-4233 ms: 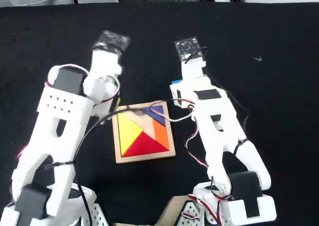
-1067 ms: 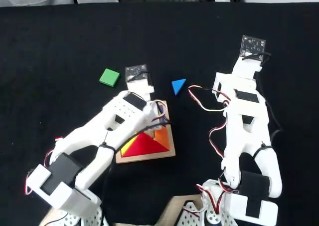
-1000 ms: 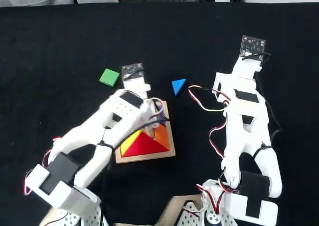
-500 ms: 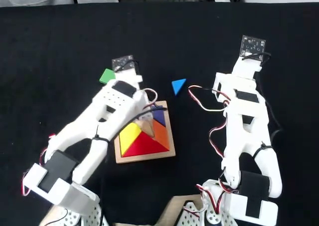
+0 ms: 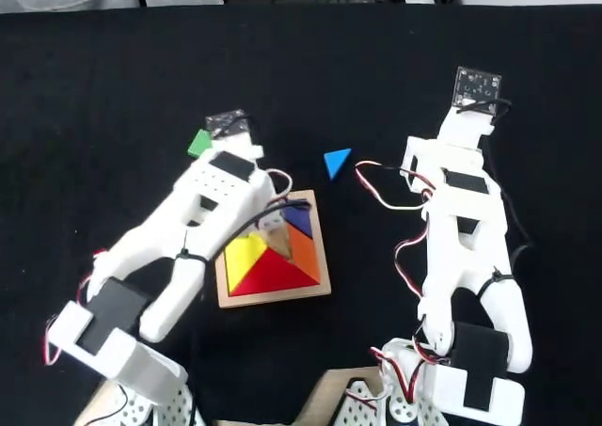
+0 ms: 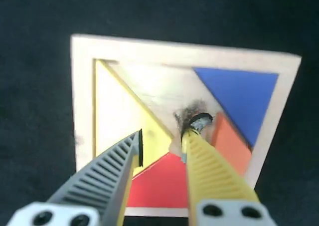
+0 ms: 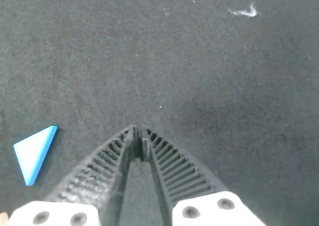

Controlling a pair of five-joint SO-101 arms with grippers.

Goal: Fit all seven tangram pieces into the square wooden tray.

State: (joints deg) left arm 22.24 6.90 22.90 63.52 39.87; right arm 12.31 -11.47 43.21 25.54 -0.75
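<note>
Now the left jaws, apart, have swung leftward over the tray (image 5: 273,297); right jaws together.

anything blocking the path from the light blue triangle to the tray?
Nothing lies on the black table between the light blue triangular piece and the square wooden tray. The left end effector hangs open over the tray's middle, though.

From high up we look down over the tray (image 5: 274,300); our left wrist camera shares it, close above; our right shares the blue triangle (image 7: 34,153) beyond it.
</note>
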